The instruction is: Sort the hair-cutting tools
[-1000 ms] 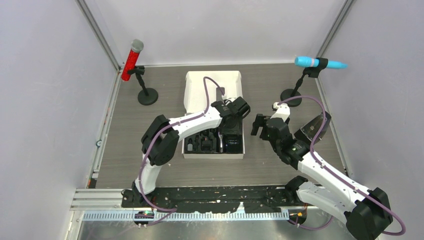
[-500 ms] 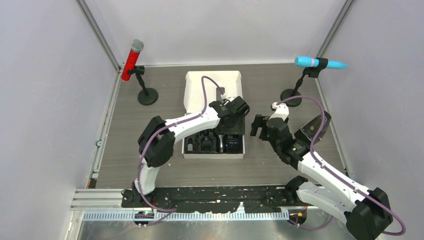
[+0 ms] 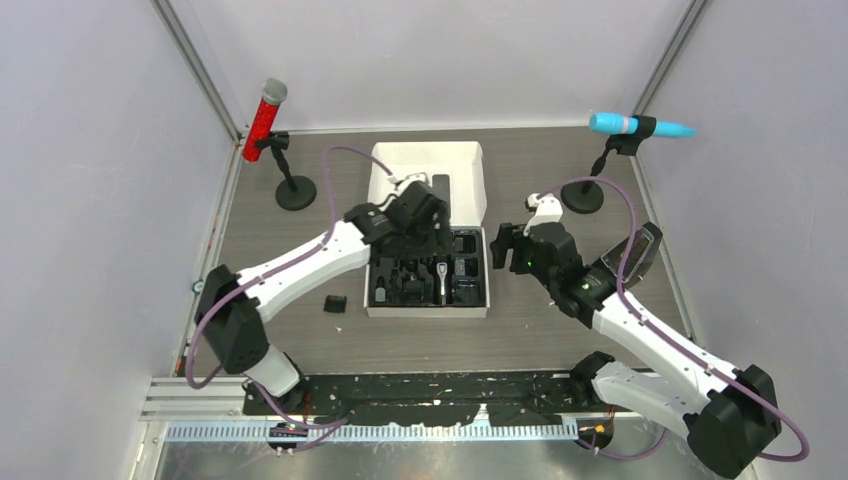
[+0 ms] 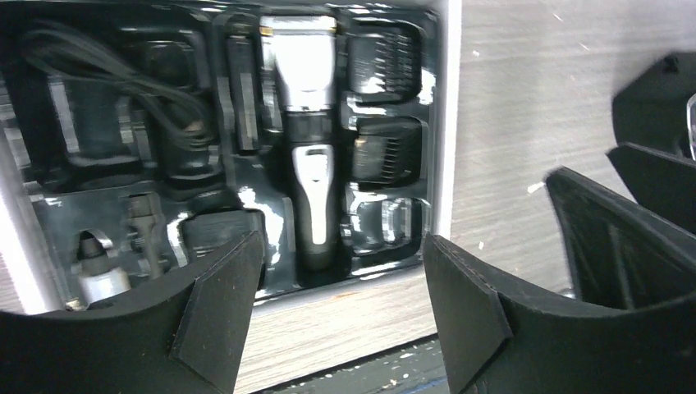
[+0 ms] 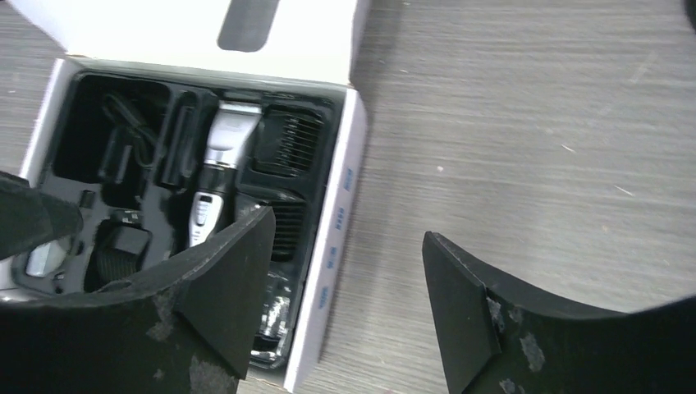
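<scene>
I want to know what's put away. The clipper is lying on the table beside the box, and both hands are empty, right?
Not quite. The clipper lies inside the box, not on the table; the left wrist view shows it. The left hand and the right hand are both empty.

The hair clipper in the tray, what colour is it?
Silver and black; the hair clipper shows best in the left wrist view.
</scene>
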Tool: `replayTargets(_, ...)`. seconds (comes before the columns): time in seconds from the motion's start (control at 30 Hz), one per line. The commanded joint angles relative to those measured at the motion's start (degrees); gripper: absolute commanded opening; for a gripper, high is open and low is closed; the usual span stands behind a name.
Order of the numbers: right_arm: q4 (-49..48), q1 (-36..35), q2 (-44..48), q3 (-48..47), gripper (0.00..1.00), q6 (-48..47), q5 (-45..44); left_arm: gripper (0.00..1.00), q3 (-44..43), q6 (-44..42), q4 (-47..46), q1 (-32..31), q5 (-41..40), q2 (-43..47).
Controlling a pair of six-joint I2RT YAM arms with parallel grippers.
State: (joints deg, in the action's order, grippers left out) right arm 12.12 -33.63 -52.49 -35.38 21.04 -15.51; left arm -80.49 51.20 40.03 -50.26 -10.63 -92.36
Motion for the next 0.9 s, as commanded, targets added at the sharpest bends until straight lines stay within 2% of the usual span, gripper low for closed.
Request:
replayTargets(0.0,-0.5,0.0,-6.1,-6.5,0.73,-3.2,8.2,0.75,7.5,0.3,-2.9,4.9,-2.1,7.6)
replayTargets(0.1,2.9,-1.0,-11.5,-10.6,0.60,-3.8,9.6,0.74,13.8,-0.2,-4.2,8.7,-0.4,12.6)
replayTargets(0.2,6.2,-2.7,-18.4,-16.0,0.50,-5.2,7.6,0.75,20.7,-0.5,-5.4,13.1,2.2,17.6)
replayTargets(0.23,7.9,-3.6,-19.7,-18.2,0.43,-5.6,7.2,0.74,22.9,-0.7,-5.6,14.3,2.8,19.5)
replayTargets(0.3,10.0,-4.6,-23.3,-21.0,0.35,-6.4,6.4,0.75,27.0,-1.3,-5.6,16.6,3.1,24.0)
replayTargets(0.37,11.6,-5.4,-26.4,-23.3,0.29,-7.0,5.6,0.75,31.0,-2.5,-5.5,19.0,3.8,27.4)
replayTargets(0.57,14.7,-7.2,-34.1,-28.0,0.27,-7.3,5.5,0.75,38.3,-4.8,-4.5,24.7,6.0,34.2)
replayTargets(0.87,17.6,-8.3,-39.9,-29.7,0.22,-7.8,5.3,0.75,40.1,-5.7,-6.1,24.9,9.1,33.0)
